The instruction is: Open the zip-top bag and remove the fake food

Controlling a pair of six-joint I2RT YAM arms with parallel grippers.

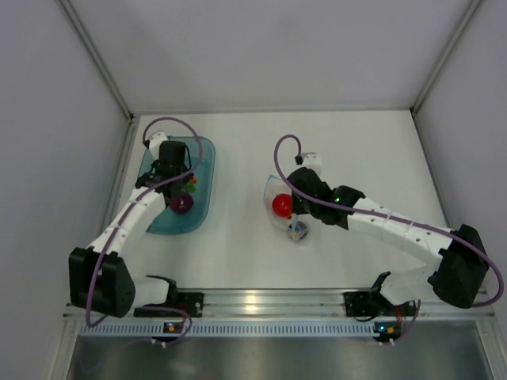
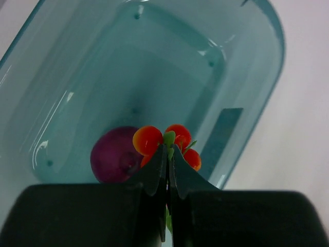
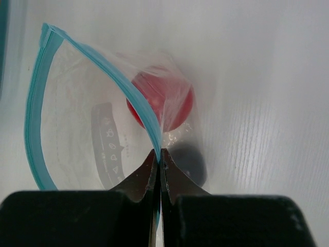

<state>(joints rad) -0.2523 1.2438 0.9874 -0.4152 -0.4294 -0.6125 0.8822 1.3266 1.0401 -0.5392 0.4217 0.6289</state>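
Left gripper [image 2: 168, 154] jaws pinched tight on green stem of orange-red berry bunch [image 2: 169, 141], over teal tub [image 2: 247, 62]. Purple piece [image 2: 110, 154] lies in tub beside bunch. Right gripper [image 3: 158, 157] jaws closed on zip-top bag [image 3: 67, 118] at blue zip strip [image 3: 38, 128], right of tub, well apart. Red ball [image 3: 175, 103] inside bag. White matte table [image 1: 333, 134] under and beyond tub. Plain grey walls [image 1: 47, 119] enclose it.

Flat white tabletop [image 1: 238, 253], enclosed on three sides by plain pale grey wall panels [image 1: 269, 47]. Ribbed silver aluminium rail [image 1: 269, 301] along near edge, reflecting overhead light.
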